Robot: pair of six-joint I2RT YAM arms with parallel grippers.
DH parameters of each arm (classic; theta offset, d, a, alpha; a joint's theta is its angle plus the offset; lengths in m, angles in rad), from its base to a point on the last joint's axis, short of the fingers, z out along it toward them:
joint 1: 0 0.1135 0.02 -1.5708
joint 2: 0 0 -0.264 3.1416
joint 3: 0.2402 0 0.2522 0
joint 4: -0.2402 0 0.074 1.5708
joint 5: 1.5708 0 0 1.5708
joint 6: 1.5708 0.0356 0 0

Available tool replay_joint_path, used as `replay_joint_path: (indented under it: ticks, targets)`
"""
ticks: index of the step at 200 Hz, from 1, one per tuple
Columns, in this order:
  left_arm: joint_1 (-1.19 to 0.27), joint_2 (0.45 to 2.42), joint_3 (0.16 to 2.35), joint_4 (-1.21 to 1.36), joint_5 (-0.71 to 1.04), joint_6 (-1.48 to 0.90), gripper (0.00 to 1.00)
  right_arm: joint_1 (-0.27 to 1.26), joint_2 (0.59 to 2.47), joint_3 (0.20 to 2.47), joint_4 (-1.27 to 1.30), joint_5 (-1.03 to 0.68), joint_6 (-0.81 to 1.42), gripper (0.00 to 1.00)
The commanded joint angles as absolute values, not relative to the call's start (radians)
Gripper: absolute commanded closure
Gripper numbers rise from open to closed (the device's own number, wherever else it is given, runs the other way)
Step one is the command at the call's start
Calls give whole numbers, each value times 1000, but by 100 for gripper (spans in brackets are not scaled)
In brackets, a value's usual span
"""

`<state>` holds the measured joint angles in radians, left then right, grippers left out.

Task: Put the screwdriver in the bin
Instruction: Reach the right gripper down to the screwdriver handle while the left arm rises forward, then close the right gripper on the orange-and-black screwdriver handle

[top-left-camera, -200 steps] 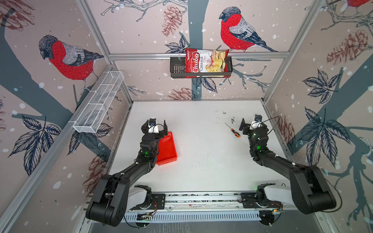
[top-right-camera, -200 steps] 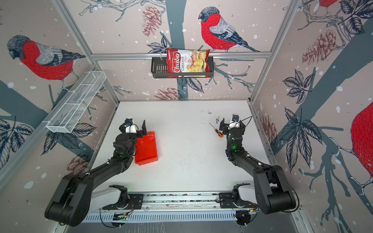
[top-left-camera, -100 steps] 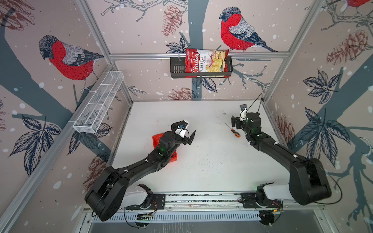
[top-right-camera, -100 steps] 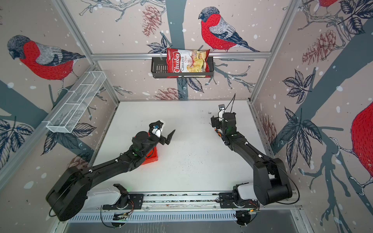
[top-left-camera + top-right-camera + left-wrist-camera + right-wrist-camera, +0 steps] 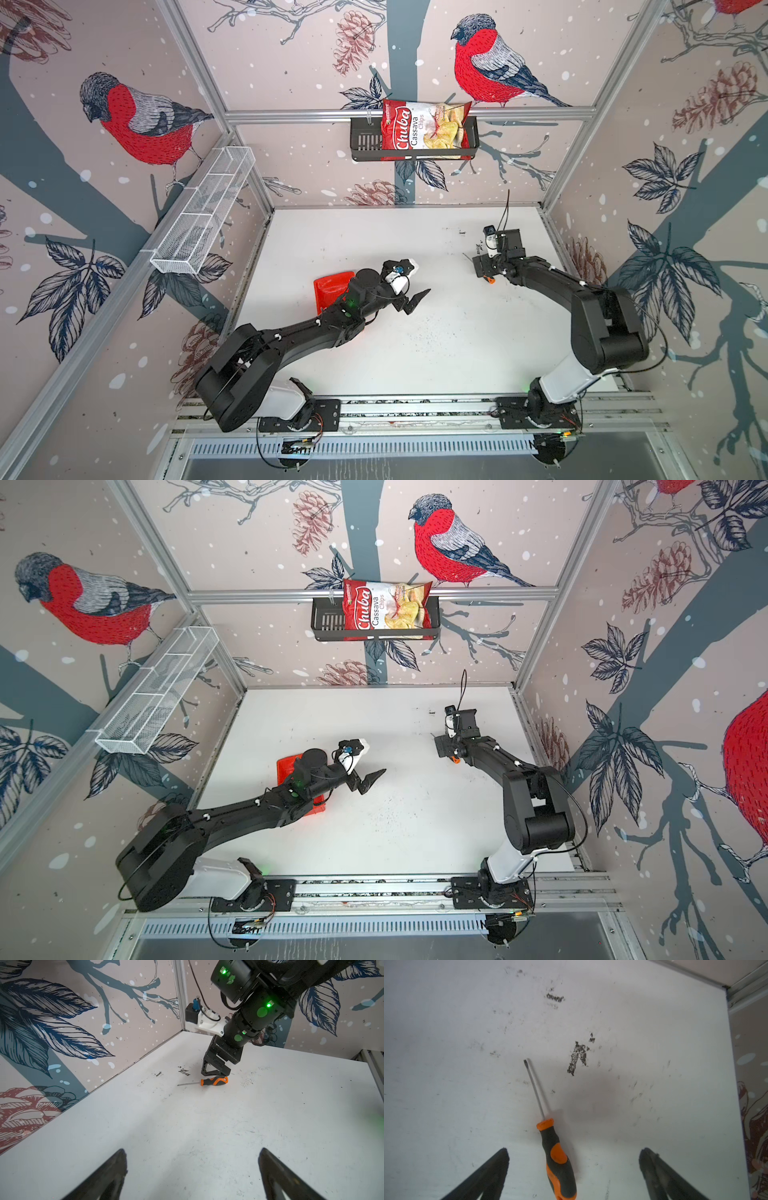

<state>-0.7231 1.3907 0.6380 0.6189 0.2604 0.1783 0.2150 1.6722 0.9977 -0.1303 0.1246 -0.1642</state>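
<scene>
Straddling the screwdriver (image 5: pixel 551 1140) handle, your right gripper (image 5: pixel 574 1152) is open: close on it, then carry left to the bin (image 5: pixel 328 282).

My right fingers (image 5: pixel 492 1167) look like matt black plastic. The screwdriver (image 5: pixel 550 1138) has a smooth metal shaft and a rubbery-looking handle. The table (image 5: pixel 446 1043) is matt and scuffed, the bin (image 5: pixel 330 284) glossy plastic.

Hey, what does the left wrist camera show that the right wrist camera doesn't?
Only the left wrist view: the right gripper seen from outside, low over the screwdriver, and the left gripper open above bare table. Only the right wrist view: the flat blade tip up close, and the handle lying between the right gripper's open fingers, clear of both. Both: the screwdriver lying flat on the white table beside dark scuff marks.
</scene>
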Motion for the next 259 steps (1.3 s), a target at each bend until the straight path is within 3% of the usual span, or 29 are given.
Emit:
replay_joint_path:
  ticks: [1,73,103,168,216,259]
  targets:
    - [-726,1402,664,541,303,202,3,208,1716,1032,-209,131,-138,9]
    - [-727,1414,684,487,316,225,3,195,1840,1117,-333,62,-123,32]
    - [-727,1425,695,474,315,238,3,192,1853,1117,-372,3,-155,36]
    - [-727,1433,702,447,298,270,3,183,1865,1111,-395,-34,-146,64]
    - [-727,1425,685,456,287,264,3,186,1837,1111,-390,-34,-140,76]
    - [-727,1421,680,478,275,252,3,193,1795,1093,-347,-44,-140,81]
